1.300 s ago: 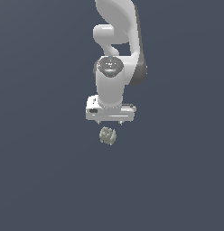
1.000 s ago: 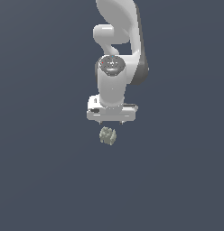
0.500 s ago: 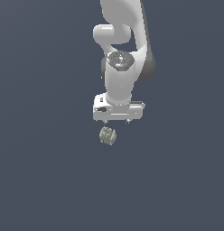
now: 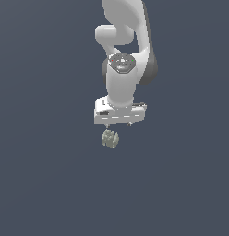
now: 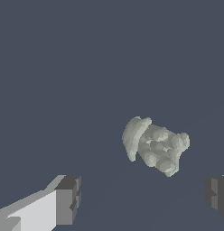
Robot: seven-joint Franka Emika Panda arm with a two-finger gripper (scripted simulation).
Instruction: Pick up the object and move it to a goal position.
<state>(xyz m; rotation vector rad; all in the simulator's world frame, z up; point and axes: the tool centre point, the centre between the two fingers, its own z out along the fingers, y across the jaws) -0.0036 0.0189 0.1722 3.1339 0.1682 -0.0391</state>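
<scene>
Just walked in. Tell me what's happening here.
A white Panda arm is going after a small lumpy grey-green object lying on a plain dark surface. Its tool hangs open just above the object, and the wrist view shows the two fingers spread wide, with the object apart from both. Nothing is gripped yet, so the pick-up has not happened, and no goal marker shows in either view.

We see bare floor [image 4: 51, 184] all round object [image 4: 110, 138]; gripper [image 4: 118, 124] above it, fingers [image 5: 68, 198] spread wide, nothing between them and object.
</scene>
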